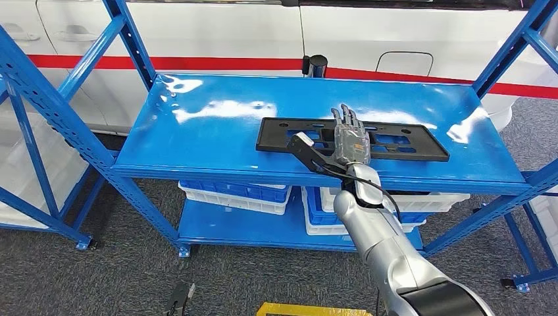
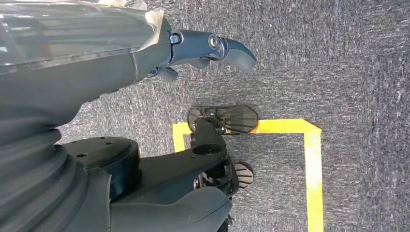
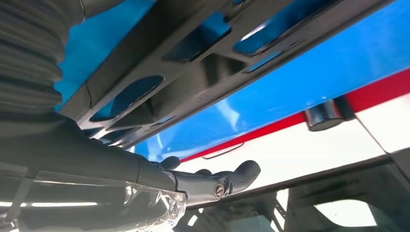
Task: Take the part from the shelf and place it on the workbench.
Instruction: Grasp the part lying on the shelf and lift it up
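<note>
My right hand point(image 1: 349, 139) reaches over the black part point(image 1: 395, 141), a long flat slotted panel lying near the front edge of the blue shelf point(image 1: 217, 131); its fingers point(image 1: 347, 118) are extended flat and apart over the panel's middle, closed on nothing, and I cannot tell whether they touch it. To grasp well, I judge the fingers should hook through a slot or curl over the far edge, thumb beneath, near the middle so the panel stays level. My left hand point(image 2: 212, 48) hangs toward the carpet, holding nothing. Below my right hand, blue and white bins point(image 1: 237, 194) sit on the lower shelf; their contents are hidden.
</note>
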Available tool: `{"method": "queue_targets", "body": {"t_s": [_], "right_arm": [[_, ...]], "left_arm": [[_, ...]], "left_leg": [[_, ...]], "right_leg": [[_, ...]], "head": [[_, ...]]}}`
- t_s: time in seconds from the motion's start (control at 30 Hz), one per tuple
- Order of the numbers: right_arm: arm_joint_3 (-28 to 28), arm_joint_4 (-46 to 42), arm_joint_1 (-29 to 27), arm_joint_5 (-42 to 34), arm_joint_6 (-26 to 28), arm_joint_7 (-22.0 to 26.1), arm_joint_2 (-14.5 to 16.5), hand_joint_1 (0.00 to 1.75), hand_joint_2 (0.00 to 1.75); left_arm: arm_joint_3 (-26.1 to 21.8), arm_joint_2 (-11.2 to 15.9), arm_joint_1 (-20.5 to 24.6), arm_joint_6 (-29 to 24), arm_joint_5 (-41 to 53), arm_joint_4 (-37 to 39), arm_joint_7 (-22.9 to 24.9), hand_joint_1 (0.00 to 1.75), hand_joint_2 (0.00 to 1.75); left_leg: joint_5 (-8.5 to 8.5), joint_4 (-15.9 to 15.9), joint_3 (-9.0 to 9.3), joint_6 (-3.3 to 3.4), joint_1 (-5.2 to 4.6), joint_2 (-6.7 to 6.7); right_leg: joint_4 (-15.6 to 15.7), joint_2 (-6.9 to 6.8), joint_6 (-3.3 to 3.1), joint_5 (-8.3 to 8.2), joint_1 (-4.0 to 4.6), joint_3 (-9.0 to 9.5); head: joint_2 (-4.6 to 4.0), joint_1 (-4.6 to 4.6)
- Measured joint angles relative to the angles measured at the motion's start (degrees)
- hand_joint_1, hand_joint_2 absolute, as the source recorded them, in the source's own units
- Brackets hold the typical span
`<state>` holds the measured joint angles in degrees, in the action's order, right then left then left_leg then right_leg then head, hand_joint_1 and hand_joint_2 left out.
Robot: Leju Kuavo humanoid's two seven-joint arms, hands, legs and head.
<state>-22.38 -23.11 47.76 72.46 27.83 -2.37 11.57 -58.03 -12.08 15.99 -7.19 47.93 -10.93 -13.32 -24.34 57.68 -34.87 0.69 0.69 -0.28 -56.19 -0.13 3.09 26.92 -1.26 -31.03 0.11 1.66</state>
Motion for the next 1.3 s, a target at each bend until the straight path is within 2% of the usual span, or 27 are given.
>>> {"method": "queue_targets", "body": {"t_s": [0.17,0.33,0.73,0.87,1.3], "right_arm": [[0.0,0.7,0.6,0.3,-0.3,-0.9,-0.2,0.0,1.75],[0.0,2.9,2.2,1.3,-2.6,-4.6,-1.8,0.0,1.75],[0.1,4.5,3.1,1.5,-6.9,-7.2,-3.2,0.0,1.75],[0.2,4.9,3.4,1.4,-7.3,-7.1,-3.4,1.75,1.75],[2.3,5.5,3.2,1.3,-4.1,-2.6,-3.7,1.75,1.75]], "left_arm": [[0.0,0.0,0.0,0.1,0.1,0.0,0.1,0.0,1.75],[0.0,-0.2,0.4,0.7,1.1,0.0,1.0,0.0,1.75],[0.0,-0.3,0.7,1.0,1.3,0.0,1.6,0.0,1.75],[0.0,-0.3,0.7,1.0,1.3,0.0,1.6,0.0,1.75],[0.0,-0.4,0.8,1.2,1.8,0.0,1.6,0.0,1.75]], "left_leg": [[0.0,0.0,0.0,0.0,0.0,0.0],[0.0,0.0,0.0,0.0,0.0,0.01],[0.0,0.0,0.01,0.0,0.0,0.01],[0.0,0.0,0.01,0.0,0.0,0.0],[0.0,0.0,0.0,0.0,0.0,0.0]], "right_leg": [[0.0,0.0,0.0,0.0,0.0,-0.01],[0.0,0.0,0.0,0.0,0.0,-0.01],[0.0,0.0,0.0,0.0,0.0,0.0],[0.0,0.0,0.0,0.0,0.0,0.01],[0.0,0.0,0.01,0.0,0.01,0.0]], "head": [[0.0,0.0],[0.0,0.0],[0.0,0.0],[0.0,-0.01],[0.0,0.01]]}}
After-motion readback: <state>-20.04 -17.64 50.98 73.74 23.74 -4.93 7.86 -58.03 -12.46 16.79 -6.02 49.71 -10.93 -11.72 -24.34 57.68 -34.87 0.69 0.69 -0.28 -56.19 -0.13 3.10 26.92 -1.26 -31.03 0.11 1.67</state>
